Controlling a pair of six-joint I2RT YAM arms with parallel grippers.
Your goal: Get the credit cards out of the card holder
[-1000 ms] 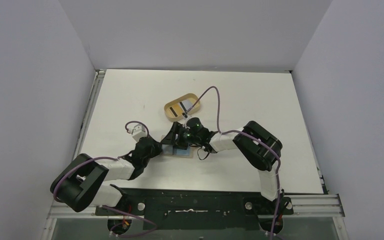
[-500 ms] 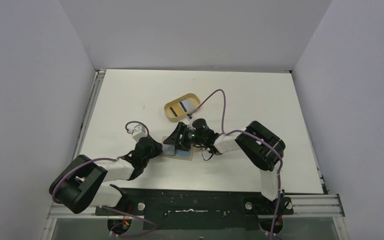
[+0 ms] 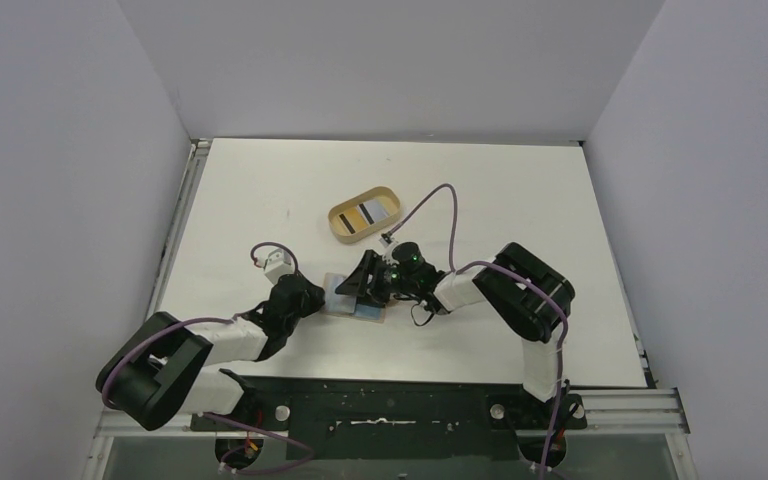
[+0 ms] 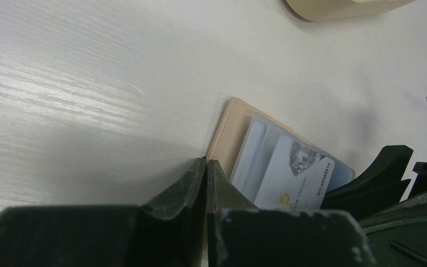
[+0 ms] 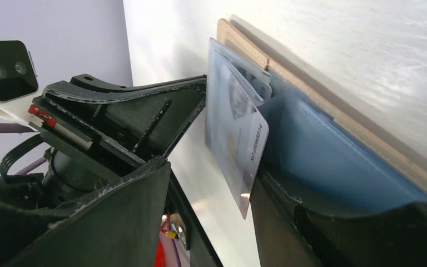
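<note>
**Top view.** The oval tan wooden tray (image 3: 336, 222) lies at 12 o'clock of the open tan bifold card holder (image 3: 370, 312). The tray holds two cards with black stripes, one yellow and one whitish and blue-grey. The left gripper (image 3: 318, 298) meets the holder from 9 o'clock and the right gripper (image 3: 358, 290) from 3 o'clock. Between them they cover most of it.

**Left wrist view.** The left fingers (image 4: 192, 189) are pressed together, tips at the holder's tan edge. Whether anything thin is nipped between them cannot be told. A whitish printed card (image 4: 294, 181) sits in the light blue pocket, its lower end cut off.

**Right wrist view.** The printed card stands partly out of the pocket, between the right gripper's spread jaws. It lies against the 3 o'clock finger (image 5: 289, 206) and clear of the other. The holder's far end is out of frame.
</note>
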